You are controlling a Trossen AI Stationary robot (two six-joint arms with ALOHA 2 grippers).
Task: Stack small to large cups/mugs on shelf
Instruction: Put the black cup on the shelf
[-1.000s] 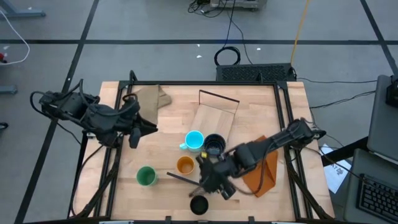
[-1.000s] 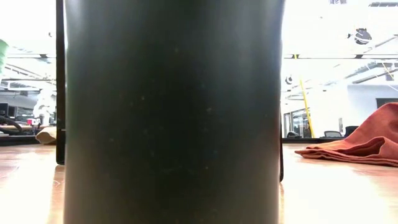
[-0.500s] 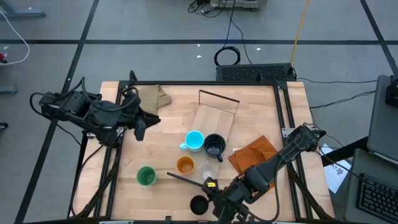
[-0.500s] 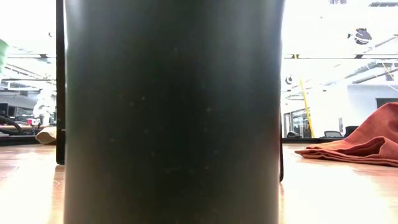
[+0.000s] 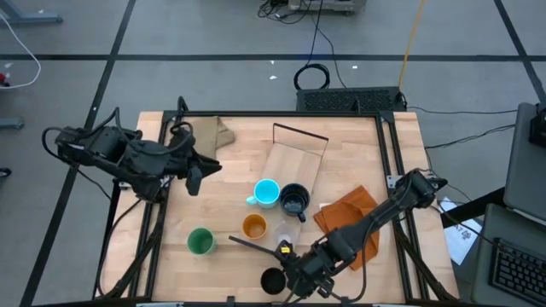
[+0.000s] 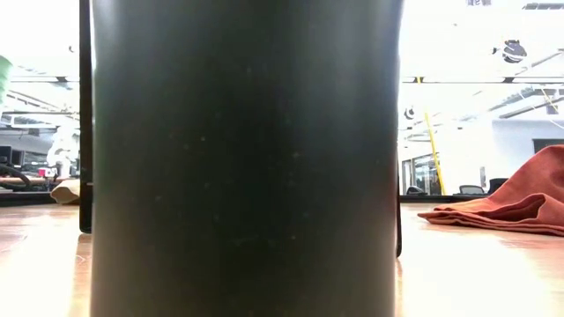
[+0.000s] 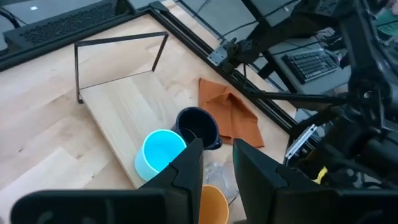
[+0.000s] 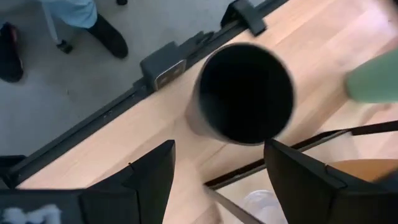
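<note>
Right claw: we see the right claw [image 5: 294,280] low over the near edge of the worktop [image 5: 230,170], just beside the black cup [image 5: 272,280]. In its wrist view the 2 fingers [image 8: 149,177] stand wide apart with the black cup's [image 8: 244,93] open mouth between and beyond them; nothing is gripped.
Left claw: the left claw [image 5: 194,175] waits above the left part of the worktop, well apart from the cups. Its fingers [image 7: 186,168] stand only narrowly apart and hold nothing.
Black cup: upright near the front edge; it fills most of the low view [image 6: 247,158].
Shelf: the shelf [image 5: 294,162] lies flat in the middle of the worktop, with a thin dark upright strip at its far end [image 5: 300,135].
Light-blue mug: the light-blue mug [image 5: 266,193] stands at the shelf's near-left edge, just beside the dark navy mug [image 5: 293,199].
Orange cup: the orange cup [image 5: 253,227] stands in front of the light-blue mug.
Clear cup: the clear plastic cup [image 5: 286,232] is just beside the orange cup, on its right.
Green cup: the green cup [image 5: 200,242] stands alone toward the front left.
Cloths: an orange cloth [image 5: 350,217] lies partly under the right arm; a tan cloth [image 5: 209,133] lies at the far left.
</note>
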